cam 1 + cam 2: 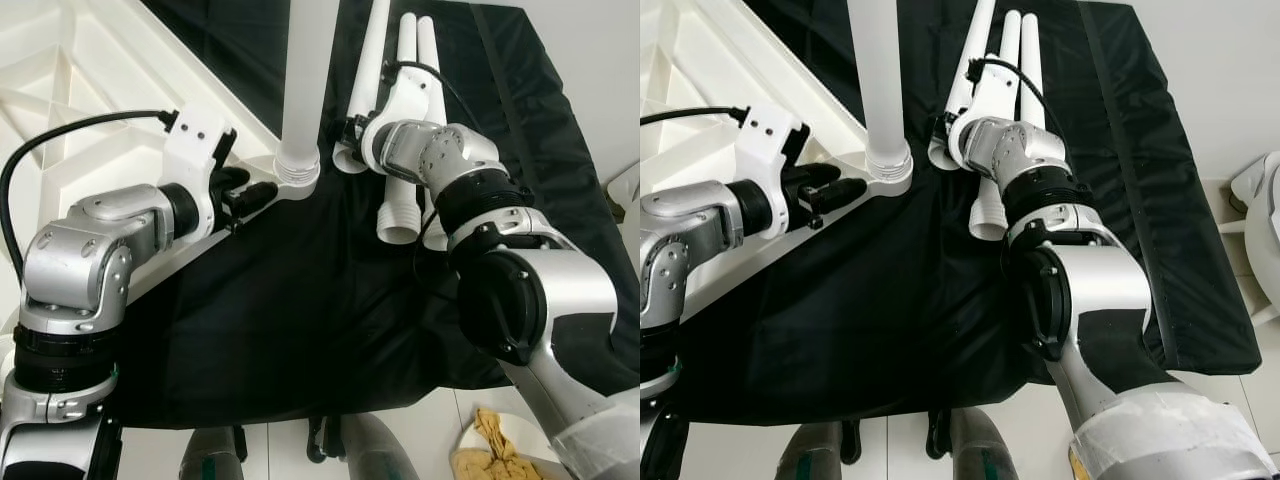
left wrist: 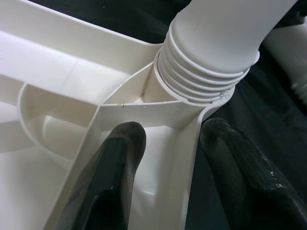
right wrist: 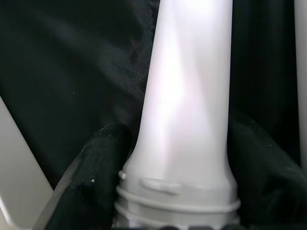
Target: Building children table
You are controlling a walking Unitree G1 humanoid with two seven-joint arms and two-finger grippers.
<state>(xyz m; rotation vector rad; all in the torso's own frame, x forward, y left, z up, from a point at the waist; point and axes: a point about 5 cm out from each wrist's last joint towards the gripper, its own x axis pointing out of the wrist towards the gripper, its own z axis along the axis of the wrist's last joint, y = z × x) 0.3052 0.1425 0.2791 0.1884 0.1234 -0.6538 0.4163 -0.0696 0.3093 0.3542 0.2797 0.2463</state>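
A white plastic tabletop (image 1: 80, 120) lies upside down at the left on a black cloth. One white leg (image 1: 305, 70) stands upright in its corner socket (image 1: 297, 170). My left gripper (image 1: 250, 195) is open around the tabletop's rim beside that socket; in the left wrist view the two fingers (image 2: 110, 177) straddle the rim wall (image 2: 168, 158) under the threaded leg (image 2: 211, 57). Three loose legs (image 1: 405, 210) lie side by side further back. My right gripper (image 1: 940, 130) is shut around the leftmost loose leg (image 3: 187, 105) near its threaded end.
The black cloth (image 1: 300, 320) covers the work surface, with bare cloth in front of the tabletop. White floor lies beyond its right edge. A plate with yellow cloth (image 1: 500, 450) sits on the floor at the lower right. A white object (image 1: 1265, 230) stands at the far right.
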